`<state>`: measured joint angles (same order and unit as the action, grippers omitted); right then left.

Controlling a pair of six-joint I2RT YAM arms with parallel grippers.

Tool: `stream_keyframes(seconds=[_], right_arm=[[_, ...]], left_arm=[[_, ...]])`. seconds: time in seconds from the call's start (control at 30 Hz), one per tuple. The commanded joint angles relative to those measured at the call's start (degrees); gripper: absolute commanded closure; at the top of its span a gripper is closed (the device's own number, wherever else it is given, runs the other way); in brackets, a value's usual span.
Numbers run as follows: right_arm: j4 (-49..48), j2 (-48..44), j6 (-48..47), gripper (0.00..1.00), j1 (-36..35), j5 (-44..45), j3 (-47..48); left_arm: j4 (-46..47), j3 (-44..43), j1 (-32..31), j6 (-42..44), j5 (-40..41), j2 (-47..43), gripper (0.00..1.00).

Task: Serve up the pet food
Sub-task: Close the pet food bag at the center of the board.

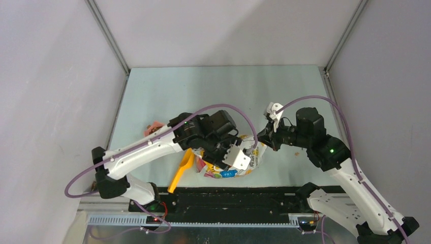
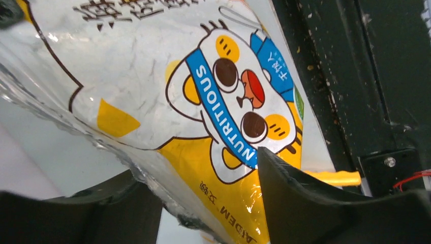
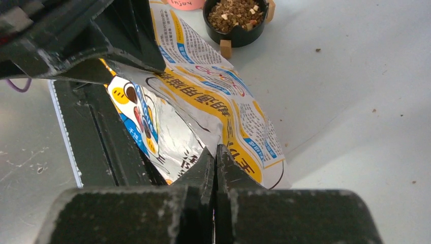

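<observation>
The pet food (image 3: 235, 12) is brown kibble filling a small black bowl (image 3: 239, 35) at the top of the right wrist view; the left arm hides it in the top view. A white-yellow cartoon-cat bag (image 1: 254, 158) (image 2: 167, 91) (image 3: 218, 96) hangs between both arms near the table's front. My right gripper (image 3: 216, 150) (image 1: 261, 138) is shut on the bag's upper edge. The fingers of my left gripper (image 2: 198, 168) (image 1: 219, 152) stand apart, with the bag's upper edge between them. A yellow scoop (image 1: 182, 170) (image 2: 333, 178) lies just left of the bag.
A black rail (image 1: 228, 195) runs along the near table edge, right under the bag. A pink object (image 1: 152, 127) (image 3: 185, 4) sits beside the bowl, and a small wooden block (image 3: 225, 48) lies in front of it. Stray pellets (image 3: 373, 109) dot the table to the right.
</observation>
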<state>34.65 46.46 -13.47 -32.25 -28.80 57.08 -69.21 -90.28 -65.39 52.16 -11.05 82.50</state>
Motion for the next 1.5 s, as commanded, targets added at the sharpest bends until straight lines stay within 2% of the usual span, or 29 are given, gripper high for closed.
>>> stream_keyframes(seconds=[0.0, 0.03, 0.1, 0.13, 0.17, 0.2, 0.23, 0.27, 0.37, 0.5, 0.57, 0.77, 0.9, 0.97, 1.03, 1.07, 1.13, 1.4, 1.43, 1.47], right_arm=[[-11.07, -3.62, 3.85, 1.00, -0.67, -0.60, 1.23], [-9.99, -3.58, 3.31, 1.00, -1.34, -1.45, 1.17], [-8.64, -3.49, 2.69, 0.97, -2.48, -1.11, 1.19], [-8.29, -3.53, 2.59, 0.94, -2.82, -0.37, 1.19], [-6.99, -3.89, 1.70, 0.85, -3.61, -0.38, 1.19], [-6.01, -4.48, 0.78, 0.81, -4.05, -0.95, 1.24], [-2.99, -4.81, -1.94, 0.73, -5.26, -1.20, 1.39], [-1.03, -5.61, -3.42, 0.69, -5.88, -1.68, 1.66], [7.46, -6.86, -13.37, 0.55, -9.62, -2.00, 1.88], [12.57, -5.60, -20.93, 0.45, -12.76, 2.40, 3.34], [14.95, -4.05, -24.86, 0.44, -13.65, 5.36, 4.31], [13.95, -1.77, -29.75, 0.45, -15.81, 18.73, 5.70], [12.33, -1.79, -32.79, 0.46, -16.37, 22.53, 5.63], [12.10, -1.74, -34.35, 0.51, -16.59, 22.56, 5.67], [11.97, -1.65, -35.32, 0.64, -16.84, 22.03, 5.75], [12.00, -1.55, -35.35, 0.82, -16.95, 21.81, 5.91], [13.23, -1.40, -35.30, 1.00, -17.24, 20.49, 6.65], [15.23, -1.67, -33.48, 1.00, -17.36, 18.53, 8.22], [15.00, -1.52, -33.82, 0.96, -17.42, 17.95, 8.26], [15.00, -1.08, -34.21, 0.83, -17.46, 17.39, 8.23]], left_arm=[[-4.57, 0.10, -1.79, 0.94, 4.62, -0.04, 0.40], [-2.96, 0.76, -1.78, 0.93, 5.60, -0.89, 0.43], [-1.82, 2.14, -1.77, 1.29, 5.40, -2.04, 0.57], [-1.68, 2.46, -1.76, 1.39, 5.24, -2.28, 0.68], [-1.66, 2.63, -1.76, 1.42, 4.76, -2.68, 0.73], [-1.47, 2.82, -1.76, 1.44, 4.87, -2.86, 0.82], [-1.19, 3.46, -1.76, 1.62, 5.33, -3.11, 0.85], [-1.02, 3.89, -1.76, 1.89, 5.82, -3.30, 0.95], [-0.06, 4.97, -1.76, 1.97, 8.73, -4.27, 1.00], [-0.89, 4.14, -1.76, 2.58, 10.60, -6.13, 1.00], [-0.99, 4.00, -1.76, 3.06, 10.77, -7.53, 1.00], [-1.36, 4.02, -1.76, 3.54, 10.90, -10.46, 1.00], [-1.64, 4.28, -1.76, 3.50, 10.65, -11.14, 1.00], [-1.69, 4.35, -1.76, 3.65, 10.43, -11.14, 1.00], [-1.86, 4.39, -1.72, 3.73, 10.50, -11.04, 1.00], [-1.80, 4.34, -1.74, 3.73, 10.51, -11.00, 1.00], [-1.94, 4.37, -1.78, 3.92, 10.56, -10.95, 1.00], [-2.15, 4.26, -1.76, 3.85, 10.85, -11.42, 1.00], [-1.98, 4.25, -1.76, 3.88, 10.67, -11.58, 1.00], [-1.89, 4.30, -1.76, 3.84, 10.51, -11.66, 1.00]])
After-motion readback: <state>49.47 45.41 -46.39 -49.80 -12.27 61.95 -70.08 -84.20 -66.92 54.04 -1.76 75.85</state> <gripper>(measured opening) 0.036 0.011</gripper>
